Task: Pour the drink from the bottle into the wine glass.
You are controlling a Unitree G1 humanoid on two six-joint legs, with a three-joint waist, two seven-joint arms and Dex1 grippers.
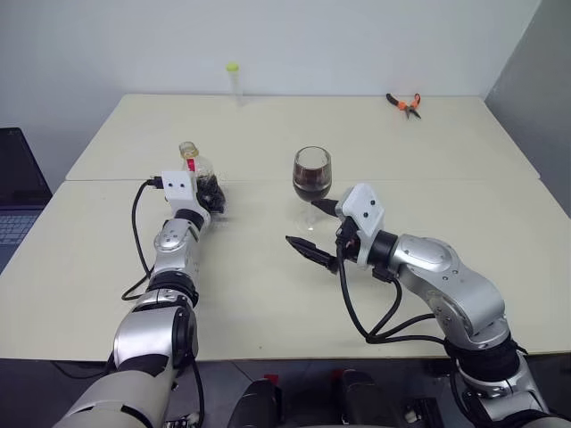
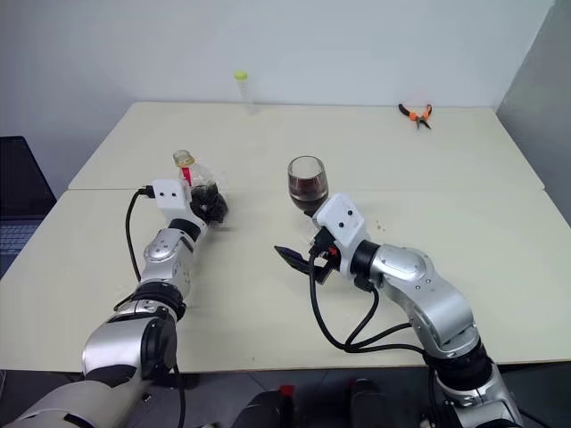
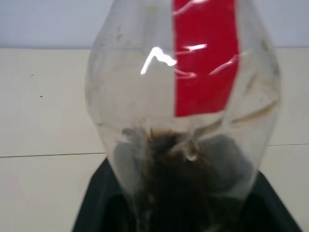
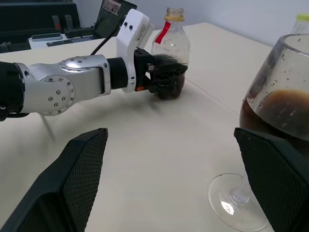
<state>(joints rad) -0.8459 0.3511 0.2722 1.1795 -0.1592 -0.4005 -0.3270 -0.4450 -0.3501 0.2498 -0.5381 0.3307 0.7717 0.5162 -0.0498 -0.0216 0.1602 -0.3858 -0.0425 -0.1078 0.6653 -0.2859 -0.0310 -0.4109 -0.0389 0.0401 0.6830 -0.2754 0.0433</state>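
The bottle (image 4: 171,72) is being enclosed by the left tool (image 4: 166,79), grip unclear; its base is being hidden. The wine glass (image 1: 311,175) is being flanked by the opened right tool (image 1: 318,227).

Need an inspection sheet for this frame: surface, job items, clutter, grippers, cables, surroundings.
Surface: two pale tables pushed together, seam between them.
Bottle: upright on table, cap off, little drink left at the bottom.
Glass: upright, dark drink about halfway up the bowl.
Clutter: capped tube at far edge; orange-handled pliers far right.
Left gripper: fingers around the bottle's lower body; grip or release cannot be told.
Right gripper: open, beside the glass's stem, holding nothing.
Cables: black cable loops along left forearm; black cables hang under right wrist onto the table.
Surroundings: white wall behind; laptop off the left edge.
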